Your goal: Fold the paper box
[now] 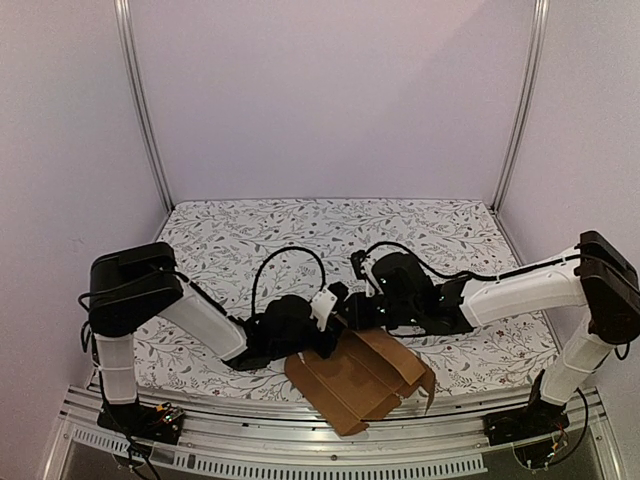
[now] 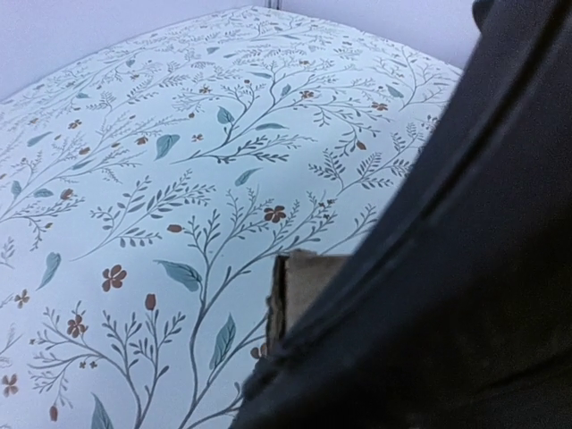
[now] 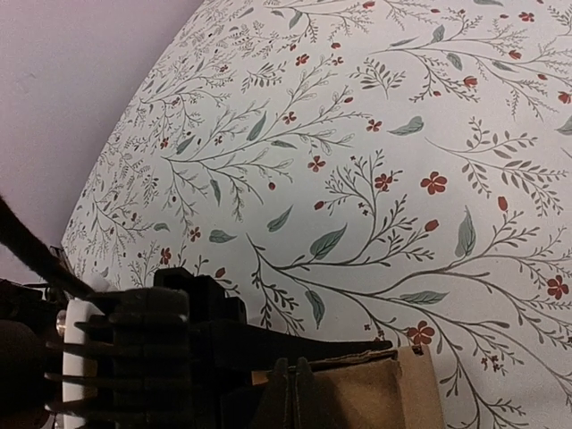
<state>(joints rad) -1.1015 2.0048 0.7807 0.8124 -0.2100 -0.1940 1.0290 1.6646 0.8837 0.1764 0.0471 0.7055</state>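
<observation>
The paper box [image 1: 362,383] is a brown cardboard sheet, partly folded, lying at the table's near edge with raised flaps on its right. Both grippers meet at its far left corner. My left gripper [image 1: 328,333] is closed on that corner. In the left wrist view only a small piece of cardboard [image 2: 302,284] shows beside a blurred black mass. My right gripper [image 3: 294,380] has its fingertips pinched together on the cardboard flap [image 3: 375,393]. The left gripper's black finger [image 3: 304,340] lies along that flap's far edge.
The table carries a white cloth with a leaf and flower print [image 1: 300,235]. Purple walls and metal posts [image 1: 145,110] close the back and sides. The cardboard overhangs the metal rail [image 1: 300,440] at the near edge.
</observation>
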